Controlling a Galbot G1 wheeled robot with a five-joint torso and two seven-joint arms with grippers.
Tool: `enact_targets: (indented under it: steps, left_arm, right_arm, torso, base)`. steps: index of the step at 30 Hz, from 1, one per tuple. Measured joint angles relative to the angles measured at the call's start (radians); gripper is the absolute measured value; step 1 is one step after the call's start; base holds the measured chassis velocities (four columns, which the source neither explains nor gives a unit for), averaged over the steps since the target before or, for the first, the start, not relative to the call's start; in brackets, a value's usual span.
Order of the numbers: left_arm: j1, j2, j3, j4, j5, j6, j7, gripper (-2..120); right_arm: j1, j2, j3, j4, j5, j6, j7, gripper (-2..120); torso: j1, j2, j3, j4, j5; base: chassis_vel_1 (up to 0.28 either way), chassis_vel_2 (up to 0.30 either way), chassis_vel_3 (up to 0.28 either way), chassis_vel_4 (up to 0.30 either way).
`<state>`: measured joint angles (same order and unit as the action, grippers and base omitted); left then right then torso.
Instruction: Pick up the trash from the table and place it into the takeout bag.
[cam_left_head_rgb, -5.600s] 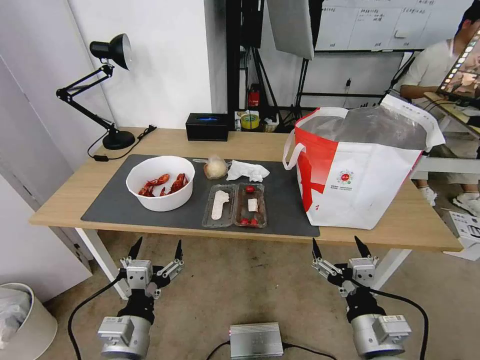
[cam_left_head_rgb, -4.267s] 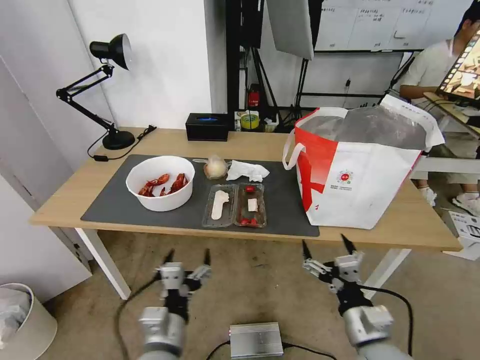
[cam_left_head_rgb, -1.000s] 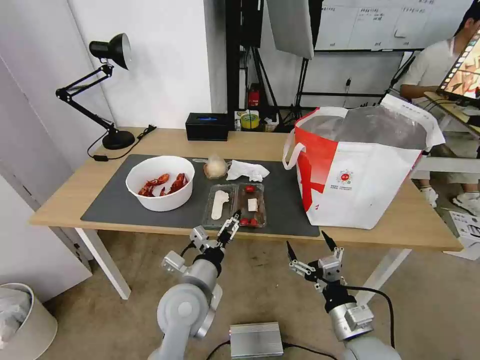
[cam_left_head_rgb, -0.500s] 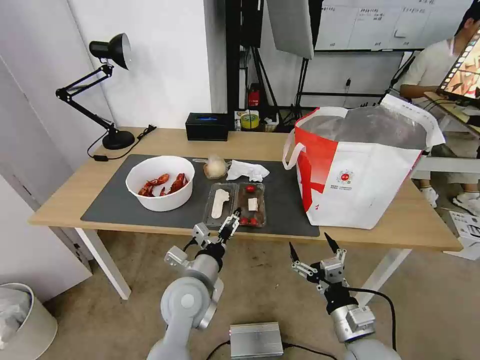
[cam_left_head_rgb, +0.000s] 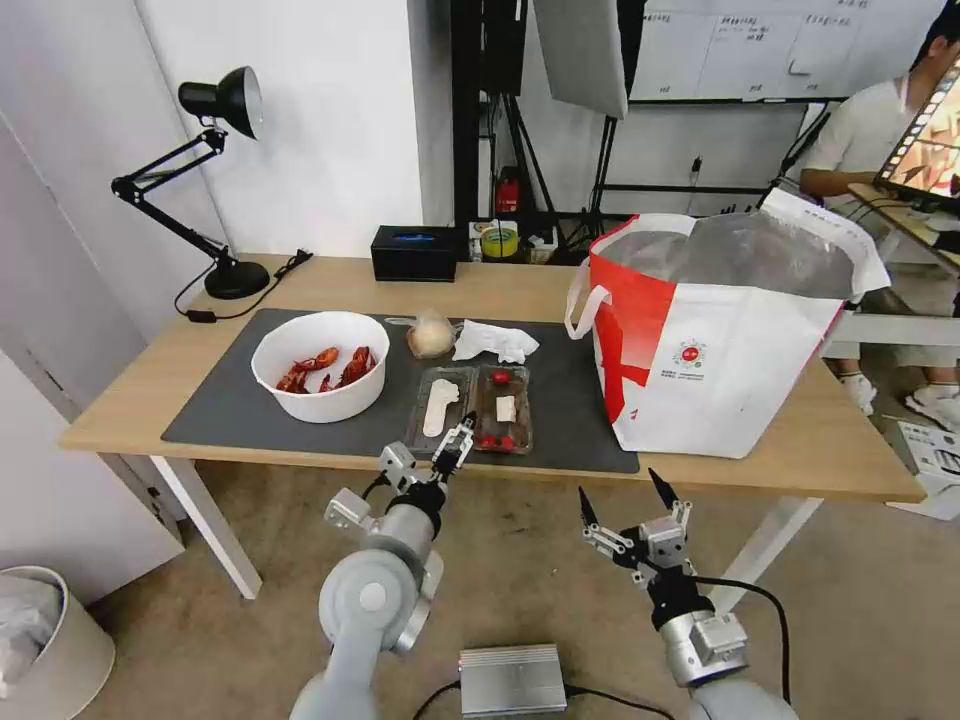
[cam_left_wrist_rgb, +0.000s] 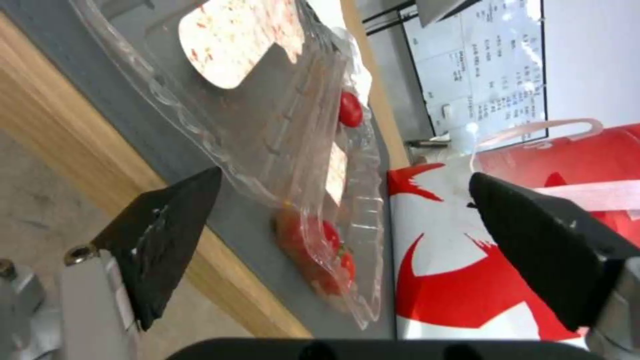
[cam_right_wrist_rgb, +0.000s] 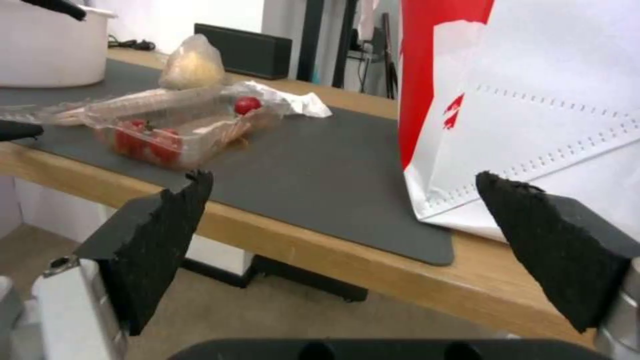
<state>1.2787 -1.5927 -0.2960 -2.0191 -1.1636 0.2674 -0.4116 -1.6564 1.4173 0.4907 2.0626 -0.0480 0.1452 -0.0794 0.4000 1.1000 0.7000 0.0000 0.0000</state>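
Observation:
On the dark mat (cam_left_head_rgb: 230, 400) of the table (cam_left_head_rgb: 480, 285) sit a white bowl of red crayfish (cam_left_head_rgb: 320, 378), a small clear bag with a beige lump (cam_left_head_rgb: 431, 335), a crumpled tissue (cam_left_head_rgb: 493, 342) and a clear hinged tray with cherry tomatoes (cam_left_head_rgb: 470, 408). My left gripper (cam_left_head_rgb: 435, 448) is open at the tray's near edge; in the left wrist view the tray (cam_left_wrist_rgb: 267, 115) lies just ahead of the open left gripper (cam_left_wrist_rgb: 343, 175). The red-and-white takeout bag (cam_left_head_rgb: 720, 340) stands open at the right. My right gripper (cam_left_head_rgb: 625, 492) is open just in front of the table's front edge.
A black desk lamp (cam_left_head_rgb: 215, 180) stands at the back left and a black box (cam_left_head_rgb: 414, 253) at the back middle. A white bin (cam_left_head_rgb: 45, 640) is on the floor at the left. A grey box (cam_left_head_rgb: 512, 680) lies on the floor between my arms.
The left arm has moved forward and slightly down from in front of the table to the tray's near edge, creeping slightly closer in the last second. The right gripper has shifted left and stays low.

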Motion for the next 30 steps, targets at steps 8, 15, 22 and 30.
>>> enact_targets:
  steps: [8,15,22,30]
  left_arm:
    - [-0.001,0.000,-0.003,-0.002,0.000,-0.036,-0.001,100]
    - [0.008,0.000,-0.008,-0.018,-0.001,-0.079,0.001,100]
    - [0.010,0.000,-0.008,-0.032,-0.001,-0.105,0.033,100]
    - [0.012,0.000,-0.006,-0.045,-0.001,-0.116,0.073,100]
  right_arm:
    - [-0.006,0.007,-0.003,-0.012,-0.013,0.005,0.000,100]
    - [-0.007,0.013,-0.005,-0.026,-0.018,0.021,0.000,100]
    - [-0.007,0.016,-0.007,-0.030,-0.019,0.024,-0.001,100]
    - [-0.009,0.017,-0.008,-0.032,-0.022,0.025,-0.001,100]
  torso:
    - [0.000,0.000,0.000,0.0000,0.0000]
    - [0.000,0.000,0.000,0.0000,0.0000]
    - [0.000,0.000,0.000,0.0000,0.0000]
    - [0.000,0.000,0.000,0.0000,0.0000]
  base:
    - [0.000,0.000,0.000,0.000]
    - [0.000,0.000,0.000,0.000]
    - [0.000,0.000,0.000,0.000]
    - [0.000,0.000,0.000,0.000]
